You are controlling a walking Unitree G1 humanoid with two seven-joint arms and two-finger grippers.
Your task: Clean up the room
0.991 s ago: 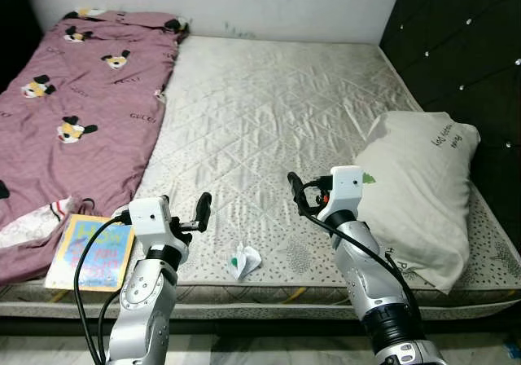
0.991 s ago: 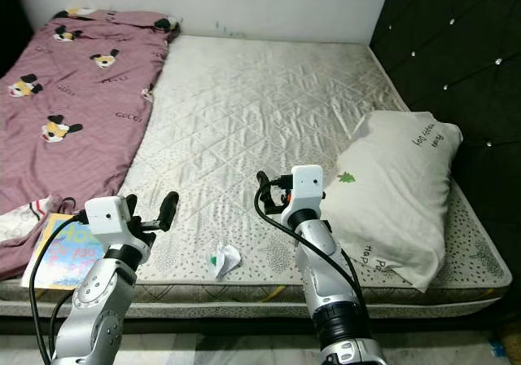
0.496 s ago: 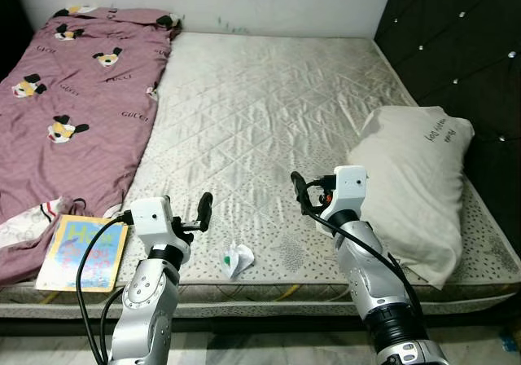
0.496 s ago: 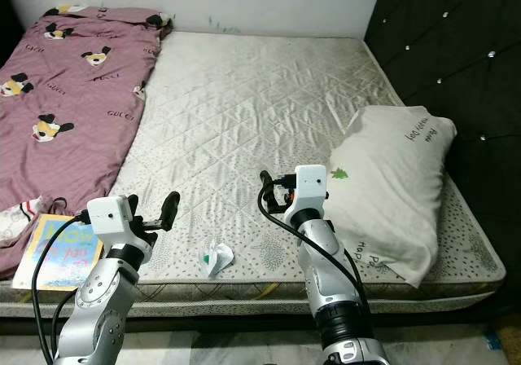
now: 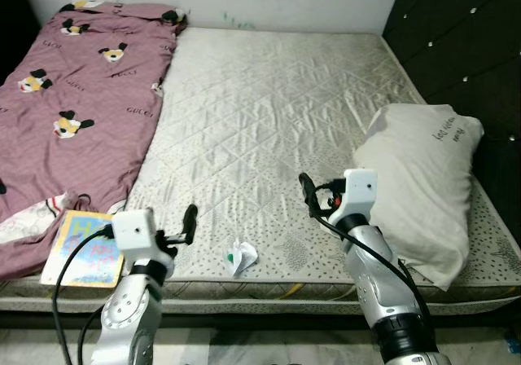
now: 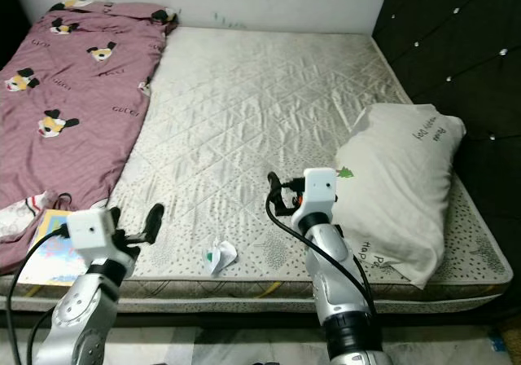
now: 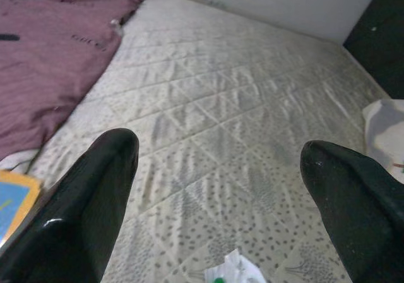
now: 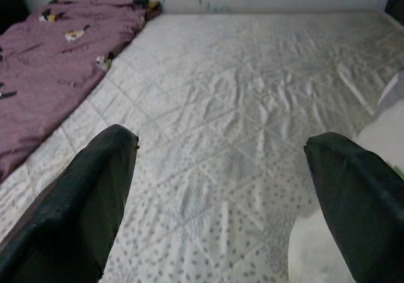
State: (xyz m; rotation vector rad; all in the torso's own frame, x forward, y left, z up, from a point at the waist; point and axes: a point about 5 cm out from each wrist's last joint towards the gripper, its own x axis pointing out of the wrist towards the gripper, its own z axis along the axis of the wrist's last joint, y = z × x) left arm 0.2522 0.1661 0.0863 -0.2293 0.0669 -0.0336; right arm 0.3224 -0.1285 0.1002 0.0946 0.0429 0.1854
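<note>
In the left eye view we see the book (image 5: pixel 84 249) at lower left on the mattress (image 5: pixel 269 112); the left wrist view cuts it to a corner. The crumpled paper (image 5: pixel 242 257) lies lower centre, just right of our left gripper (image 5: pixel 190 221). Both it and our right gripper (image 5: pixel 308 192) are spread wide, holding nothing.

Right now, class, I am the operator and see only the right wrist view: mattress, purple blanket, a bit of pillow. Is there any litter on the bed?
Observer: Yes, a crumpled white wrapper lies near the mattress's front edge, between the two arms.
Operator: Which gripper is nearer?
Observer: The left gripper; its fingers are open and point forward over the mattress.
Operator: Anything else to tidy?
Observer: A colourful book lies at the front left corner, beside the purple blanket.
</note>
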